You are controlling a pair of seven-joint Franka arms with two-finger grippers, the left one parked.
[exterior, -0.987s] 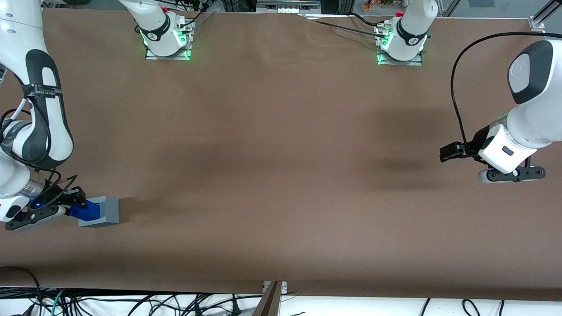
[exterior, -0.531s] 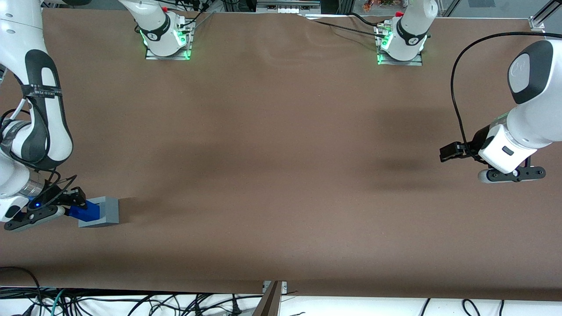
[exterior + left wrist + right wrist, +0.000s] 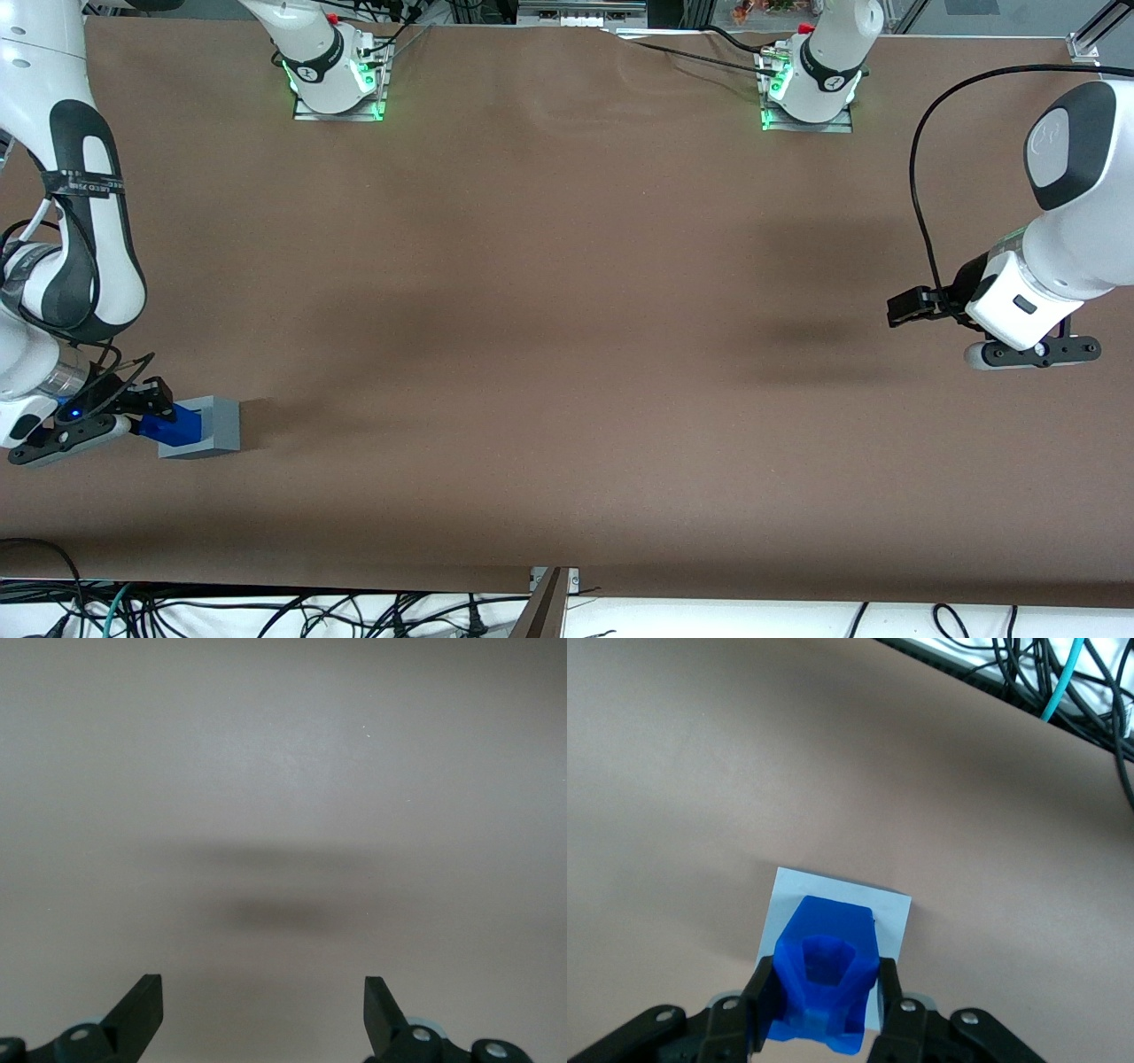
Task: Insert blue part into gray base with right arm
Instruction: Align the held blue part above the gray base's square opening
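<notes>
The gray base (image 3: 213, 427) stands on the brown table at the working arm's end, fairly near the front camera. My right gripper (image 3: 149, 416) is shut on the blue part (image 3: 173, 430) and holds it against the base's open face. In the right wrist view the blue part (image 3: 826, 973) sits between the two black fingers (image 3: 757, 1005), its end reaching into the gray base (image 3: 888, 912). How deep it sits is hidden.
The brown table (image 3: 567, 354) stretches wide toward the parked arm's end. Two arm bases with green lights (image 3: 337, 80) stand at the table's edge farthest from the front camera. Cables (image 3: 1063, 682) lie off the table's near edge.
The right arm has shifted very slightly; the blue part and the gray base stay in the same place.
</notes>
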